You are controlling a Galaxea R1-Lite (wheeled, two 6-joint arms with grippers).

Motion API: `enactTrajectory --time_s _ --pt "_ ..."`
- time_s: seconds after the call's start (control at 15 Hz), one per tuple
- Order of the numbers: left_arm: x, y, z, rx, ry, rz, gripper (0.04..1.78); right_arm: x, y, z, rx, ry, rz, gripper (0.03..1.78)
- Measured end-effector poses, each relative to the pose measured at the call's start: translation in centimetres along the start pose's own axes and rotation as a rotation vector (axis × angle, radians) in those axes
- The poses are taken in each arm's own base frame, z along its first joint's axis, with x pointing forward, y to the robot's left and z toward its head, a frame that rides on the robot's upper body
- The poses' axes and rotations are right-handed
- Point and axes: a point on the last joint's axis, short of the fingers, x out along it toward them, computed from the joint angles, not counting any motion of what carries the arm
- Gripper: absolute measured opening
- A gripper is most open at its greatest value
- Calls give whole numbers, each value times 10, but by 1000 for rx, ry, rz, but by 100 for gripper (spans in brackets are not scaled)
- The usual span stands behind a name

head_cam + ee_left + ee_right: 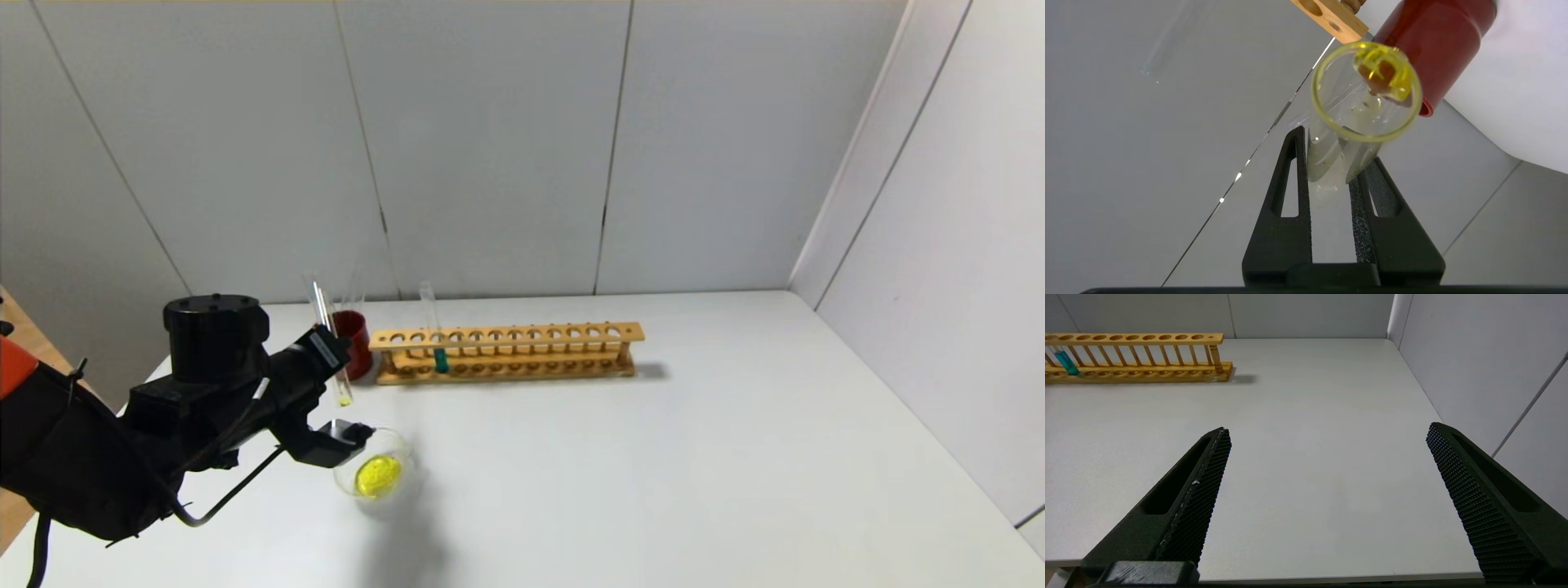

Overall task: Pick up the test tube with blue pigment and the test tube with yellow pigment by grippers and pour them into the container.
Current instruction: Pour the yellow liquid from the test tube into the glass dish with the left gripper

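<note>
The head view looks down over the white tabletop [735, 457] from afar, both wrist views sit close behind their tools, and all share the long wooden tube rack [506, 353].

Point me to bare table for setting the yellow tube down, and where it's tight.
Free: the white table right of the container and in front of the wooden rack, out to the right wall; the open right gripper is held back at the table's front edge. Crowded: the left end, where the left gripper clamps the test tube with yellow pigment between red cup, rack end and container.
</note>
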Motion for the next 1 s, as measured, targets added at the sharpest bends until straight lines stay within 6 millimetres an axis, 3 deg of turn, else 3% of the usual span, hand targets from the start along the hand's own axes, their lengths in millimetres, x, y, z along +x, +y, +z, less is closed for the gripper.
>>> enactTrajectory --time_s 0.27,1.0 --pt "-8 5 -5 90 89 36 32 0 0 0 0 0 0 175" --pt "-24 15 -6 84 136 68 32 0 0 0 0 0 0 175"
